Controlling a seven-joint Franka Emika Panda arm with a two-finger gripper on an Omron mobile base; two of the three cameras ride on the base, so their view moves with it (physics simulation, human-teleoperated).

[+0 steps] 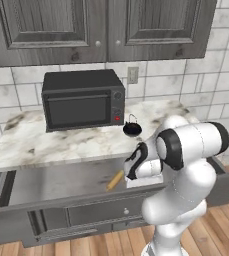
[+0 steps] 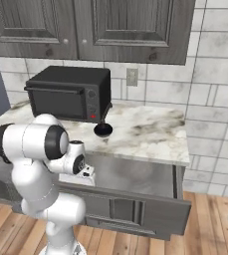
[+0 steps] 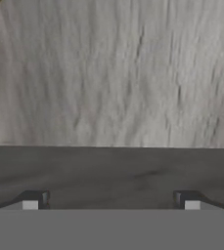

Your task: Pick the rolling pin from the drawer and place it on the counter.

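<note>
The marble tabletop (image 1: pixel 61 142) spans the middle of the left base view, white with grey-brown veining. A black microwave (image 1: pixel 82 100) stands on it toward the upper left, and a small black kettle (image 1: pixel 132 129) sits just beside the microwave's lower right corner. Below the tabletop, the drawer (image 1: pixel 51 182) stands pulled open, and the rolling pin (image 1: pixel 115 180) lies slantwise on its smooth grey floor, near frame centre.

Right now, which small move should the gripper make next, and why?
Probably shift the open gripper sideways toward the rolling pin. In the hand view its tips are wide apart over the bare drawer floor, and the pin only peeks in at the top left corner, so it is not yet centred.
</note>
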